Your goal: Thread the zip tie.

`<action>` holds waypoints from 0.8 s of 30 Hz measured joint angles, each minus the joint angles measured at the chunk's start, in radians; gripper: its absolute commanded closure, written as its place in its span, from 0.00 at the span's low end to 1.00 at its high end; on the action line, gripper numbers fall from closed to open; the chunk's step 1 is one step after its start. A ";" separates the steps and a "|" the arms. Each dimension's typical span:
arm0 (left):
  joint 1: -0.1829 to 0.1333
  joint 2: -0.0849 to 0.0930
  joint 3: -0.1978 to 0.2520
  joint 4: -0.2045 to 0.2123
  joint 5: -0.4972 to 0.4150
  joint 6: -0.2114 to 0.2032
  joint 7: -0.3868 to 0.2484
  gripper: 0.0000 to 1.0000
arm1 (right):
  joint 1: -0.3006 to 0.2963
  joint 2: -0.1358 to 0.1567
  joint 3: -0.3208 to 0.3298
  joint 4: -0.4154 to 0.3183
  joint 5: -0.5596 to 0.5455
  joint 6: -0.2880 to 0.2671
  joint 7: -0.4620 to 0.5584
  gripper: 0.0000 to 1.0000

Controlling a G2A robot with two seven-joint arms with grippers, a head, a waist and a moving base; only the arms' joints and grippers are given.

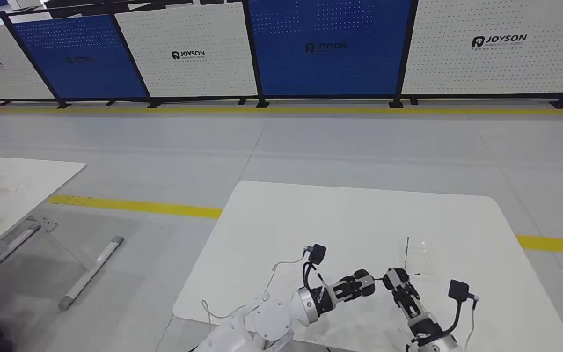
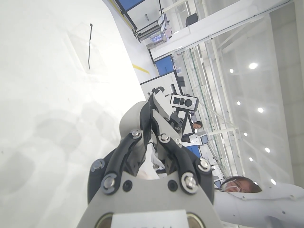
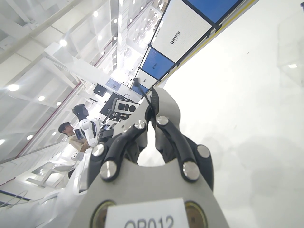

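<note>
White surface [image 1: 352, 220], with both arms low at its near edge. A clear sheet [image 2: 76, 43] lies well ahead of them, carrying a second zip tie [image 2: 89, 48] that lies flat and untouched.

Left gripper [image 2: 154, 96]: fingers pressed together, with a small dark shape at the tip. I cannot tell whether it grips anything.

Right gripper [image 3: 152, 93]: pinching the zip tie [image 3: 143, 91], whose black strap juts past the fingertips towards the other arm.

I judge the strap to be very light, springy along its length and slick-sided. It is likely to whip or swivel in a loose pinch. I would hold it close behind the free end, across its flat faces, leaving a short tail to steer.
</note>
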 measured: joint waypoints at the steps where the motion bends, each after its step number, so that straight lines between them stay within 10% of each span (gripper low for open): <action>1: -0.001 0.000 0.001 0.000 0.000 0.001 0.000 1.00 | 0.000 0.000 0.000 0.000 0.000 0.000 -0.001 1.00; 24: -0.006 -0.004 0.001 -0.005 -0.007 0.010 0.005 1.00 | -0.010 0.001 0.005 -0.012 -0.015 0.000 -0.006 0.78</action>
